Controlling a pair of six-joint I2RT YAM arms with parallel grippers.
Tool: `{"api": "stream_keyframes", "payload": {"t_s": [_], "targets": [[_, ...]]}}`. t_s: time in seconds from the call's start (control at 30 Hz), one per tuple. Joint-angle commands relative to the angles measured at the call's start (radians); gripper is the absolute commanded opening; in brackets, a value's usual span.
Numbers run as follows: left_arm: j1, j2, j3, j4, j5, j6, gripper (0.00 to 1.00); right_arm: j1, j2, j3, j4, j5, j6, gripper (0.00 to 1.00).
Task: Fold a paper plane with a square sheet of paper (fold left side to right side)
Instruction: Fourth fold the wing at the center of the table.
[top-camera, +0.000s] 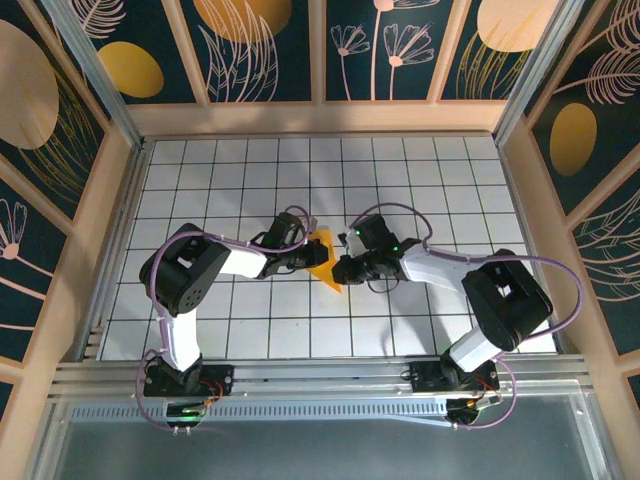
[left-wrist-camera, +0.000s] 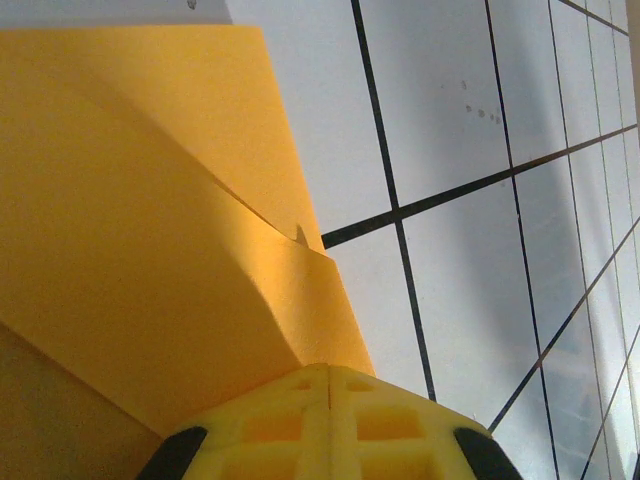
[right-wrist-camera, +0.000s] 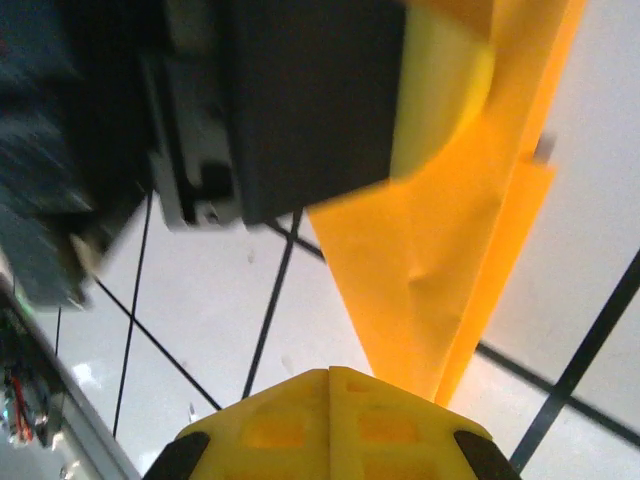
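Top external view gives the whole picture: the paper plane (top-camera: 325, 262) lies about in the middle of the white tiled table (top-camera: 250, 170), at equal distance from its left and right edges and a little closer to the near edge than to the far one. Both arms reach inward to it. The left gripper (top-camera: 305, 251) meets the left side of the paper and the right gripper (top-camera: 344, 268) meets its right side, near the pointed end that faces the near edge. From this height it is not possible to see how the fingers stand.

The left wrist view shows this better. The paper plane (left-wrist-camera: 150, 250) covers the left half of that picture, with folded layers lying one over another and a small step where two edges meet. At the bottom the left gripper (left-wrist-camera: 330, 420) has its two yellow fingers pressed together, so that only a thin seam is between them. The paper runs under them, and I cannot tell if any of it is pinched.

The right wrist view shows the other side. The paper plane (right-wrist-camera: 450, 280) narrows to a point with a crease along it, and this point goes behind the right gripper (right-wrist-camera: 330, 420), which also has its fingers closed against each other. If they pinch the tip, I cannot tell. In the upper part, blurred, the left gripper's yellow finger (right-wrist-camera: 440, 95) touches the paper.
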Motion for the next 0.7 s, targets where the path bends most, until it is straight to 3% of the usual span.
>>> {"api": "stream_keyframes", "payload": {"t_s": [0.0, 0.67], "targets": [[0.003, 0.025, -0.030, -0.083, -0.062, 0.000, 0.00, 0.001, 0.019, -0.032, 0.091, -0.082, 0.059, 0.00], [0.004, 0.022, -0.035, -0.079, -0.064, -0.003, 0.00, -0.018, 0.155, 0.052, 0.093, -0.030, 0.032, 0.00]]}}
